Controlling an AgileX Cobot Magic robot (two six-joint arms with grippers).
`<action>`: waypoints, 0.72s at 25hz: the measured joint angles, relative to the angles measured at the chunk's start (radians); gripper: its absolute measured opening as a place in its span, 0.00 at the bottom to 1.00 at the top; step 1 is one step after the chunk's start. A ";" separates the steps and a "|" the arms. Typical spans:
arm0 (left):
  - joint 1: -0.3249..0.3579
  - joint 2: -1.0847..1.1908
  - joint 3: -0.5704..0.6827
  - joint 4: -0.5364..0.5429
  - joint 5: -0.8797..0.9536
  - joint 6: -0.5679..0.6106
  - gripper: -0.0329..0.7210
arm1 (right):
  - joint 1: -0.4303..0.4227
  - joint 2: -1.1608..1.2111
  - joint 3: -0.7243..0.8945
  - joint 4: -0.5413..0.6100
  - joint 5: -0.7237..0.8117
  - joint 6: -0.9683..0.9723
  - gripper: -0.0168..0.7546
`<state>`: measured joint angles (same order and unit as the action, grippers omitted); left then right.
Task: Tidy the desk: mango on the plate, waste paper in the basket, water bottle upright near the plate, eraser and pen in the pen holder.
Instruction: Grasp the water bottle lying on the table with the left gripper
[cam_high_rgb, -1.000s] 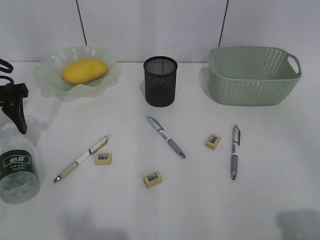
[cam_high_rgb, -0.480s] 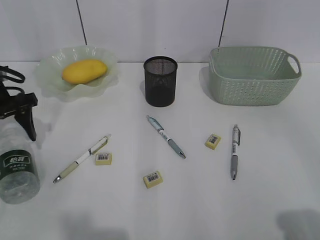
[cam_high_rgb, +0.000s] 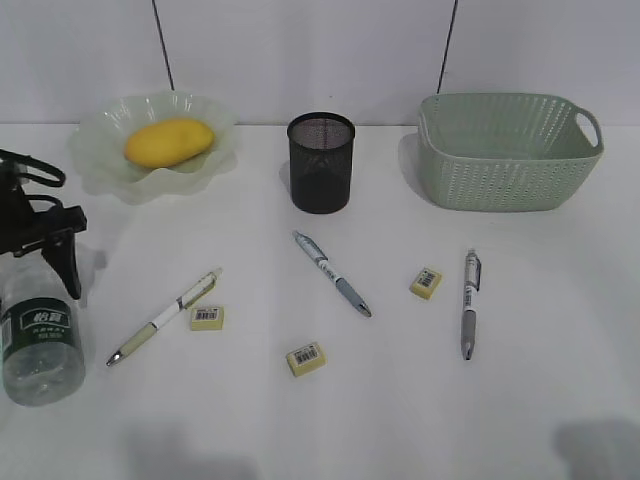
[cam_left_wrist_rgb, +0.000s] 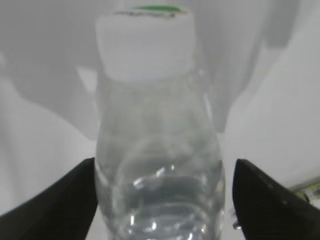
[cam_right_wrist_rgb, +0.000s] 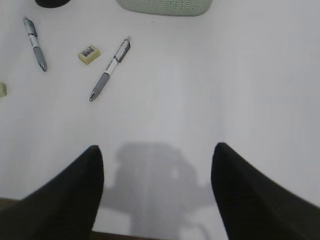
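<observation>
At bench left edge — bottle (cam_high_rgb: 38, 335) between open left fingers (cam_left_wrist_rgb: 65, 197), cap (cam_left_wrist_rgb: 145, 42) toward the wrist camera | mango (cam_high_rgb: 168, 141) on plate (cam_high_rgb: 100, 150) | holder (cam_high_rgb: 320, 162) centre back, basket (cam_high_rgb: 508, 150) back right | pens, erasers loose on bench (cam_high_rgb: 420, 400) | right fingers (cam_right_wrist_rgb: 65, 195) apart — nothing between them.

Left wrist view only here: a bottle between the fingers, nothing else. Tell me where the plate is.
Observer: The plate sits behind the water bottle, at the far left of the desk, with the mango on it.
Operator: Report what's loose on the desk.
Observer: Three pens and three erasers lie in front of the pen holder.
Operator: Give me the right arm.
Observer: The right fingers are spread apart over bare desk, holding nothing.
</observation>
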<state>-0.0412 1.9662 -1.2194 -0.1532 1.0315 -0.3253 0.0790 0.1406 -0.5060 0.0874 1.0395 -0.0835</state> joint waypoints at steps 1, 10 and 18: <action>0.000 0.004 0.000 0.000 -0.006 0.000 0.86 | 0.000 0.000 0.000 0.000 0.000 0.000 0.71; 0.000 0.006 0.000 -0.007 -0.040 0.000 0.75 | 0.000 0.000 0.000 0.000 0.000 0.000 0.71; 0.000 0.006 0.000 -0.010 -0.036 0.000 0.71 | 0.000 0.000 0.000 0.000 0.000 0.000 0.71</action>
<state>-0.0412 1.9718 -1.2194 -0.1632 0.9960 -0.3253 0.0790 0.1406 -0.5060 0.0874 1.0395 -0.0835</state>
